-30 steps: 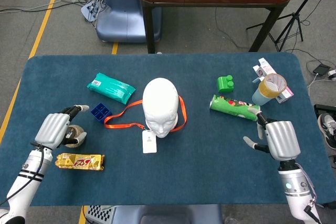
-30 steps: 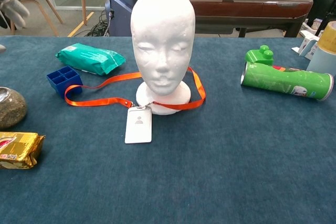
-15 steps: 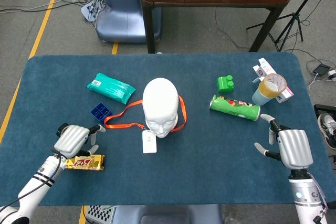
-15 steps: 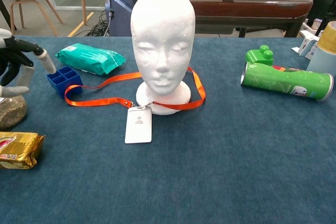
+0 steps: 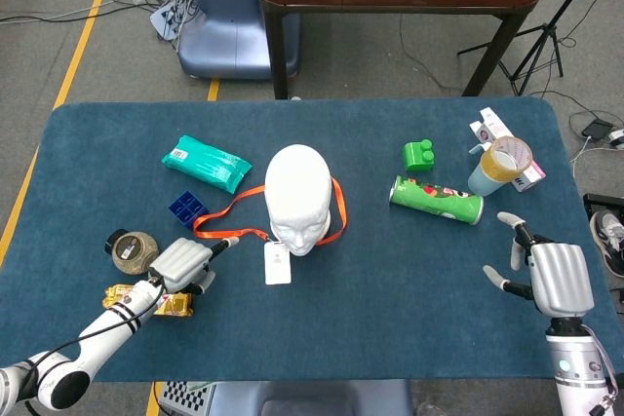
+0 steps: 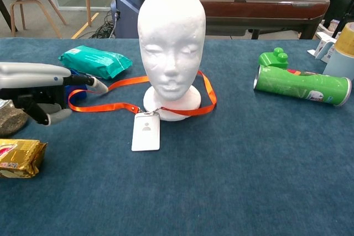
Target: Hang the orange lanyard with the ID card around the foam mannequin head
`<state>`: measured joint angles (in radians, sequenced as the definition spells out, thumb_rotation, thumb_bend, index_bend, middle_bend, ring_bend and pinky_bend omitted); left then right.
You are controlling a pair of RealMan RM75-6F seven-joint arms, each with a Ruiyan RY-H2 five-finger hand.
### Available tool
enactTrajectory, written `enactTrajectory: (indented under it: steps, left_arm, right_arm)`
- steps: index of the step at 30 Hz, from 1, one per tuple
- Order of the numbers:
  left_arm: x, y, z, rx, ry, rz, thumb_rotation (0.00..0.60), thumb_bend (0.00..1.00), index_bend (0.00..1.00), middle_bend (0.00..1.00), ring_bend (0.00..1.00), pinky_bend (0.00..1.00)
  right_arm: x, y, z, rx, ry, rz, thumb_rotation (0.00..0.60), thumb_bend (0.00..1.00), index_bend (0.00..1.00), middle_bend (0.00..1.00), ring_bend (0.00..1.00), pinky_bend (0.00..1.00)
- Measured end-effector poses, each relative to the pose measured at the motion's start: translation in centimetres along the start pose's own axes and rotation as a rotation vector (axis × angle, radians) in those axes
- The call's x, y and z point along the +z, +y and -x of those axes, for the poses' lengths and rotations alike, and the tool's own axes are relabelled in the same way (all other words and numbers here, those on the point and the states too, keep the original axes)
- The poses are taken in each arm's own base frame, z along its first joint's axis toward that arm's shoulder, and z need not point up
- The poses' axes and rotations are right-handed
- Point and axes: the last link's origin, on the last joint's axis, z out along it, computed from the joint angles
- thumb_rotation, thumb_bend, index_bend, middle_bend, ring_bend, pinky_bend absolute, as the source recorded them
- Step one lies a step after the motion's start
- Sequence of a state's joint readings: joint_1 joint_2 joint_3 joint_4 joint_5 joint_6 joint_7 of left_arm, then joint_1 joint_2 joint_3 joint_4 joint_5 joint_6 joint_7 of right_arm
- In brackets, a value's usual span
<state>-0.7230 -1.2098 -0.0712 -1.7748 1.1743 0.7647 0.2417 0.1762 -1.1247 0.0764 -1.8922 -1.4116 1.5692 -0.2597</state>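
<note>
A: Start with the big things. The table (image 5: 409, 338) is covered in blue cloth, and the foam head (image 5: 297, 197) stands upright near its middle.

B: And the lanyard (image 6: 119, 84)?

A: It lies flat on the cloth, looped around the base of the head, with a long orange tail running out toward the left hand (image 5: 182, 262). The card (image 6: 146, 131) rests face up just in front of the base.

B: What are the hands doing?

A: The left one hovers low beside the orange tail, fingers apart and holding nothing. The right hand (image 5: 558, 278) is well off to the side, also spread and empty.

B: Where might this go wrong?

A: I'd judge the strap is the risk. It lies flat, so fingers may slide over it or pinch only cloth. Pull sideways and the loop could drag on the base and tip the head. The blue tray (image 5: 186, 208) and gold snack packet (image 5: 175, 305) sit close enough to get knocked.
</note>
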Motion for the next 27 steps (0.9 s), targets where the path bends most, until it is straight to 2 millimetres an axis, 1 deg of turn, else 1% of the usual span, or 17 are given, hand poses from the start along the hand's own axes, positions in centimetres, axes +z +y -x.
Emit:
enactTrajectory:
  steps: [6,16,27]
  left_arm:
    - [2.2,1.5,0.5,0.012,-0.057,0.030,0.600,0.58,0.04,0.96,0.94,0.94]
    - [5.1,2.7,1.2,-0.020,-0.092,0.016,0.600,0.58,0.02,0.96,0.94,0.94]
    - [7.2,2.8,2.2,-0.036,-0.120,-0.034,0.600,0.58,0.00,0.96,0.94,0.94]
  right_arm:
    - [0.0,0.2,0.2,0.000,-0.012,0.012,0.600,0.15,0.26,0.70,0.64,0.80]
    - [-0.2,0.7,0.3,0.005,-0.014,0.035,0.600,0.15,0.26,0.71,0.65,0.80]
    - [-0.5,1.2,0.3,0.007,-0.015,0.059,0.600,0.15,0.26,0.72,0.66,0.80]
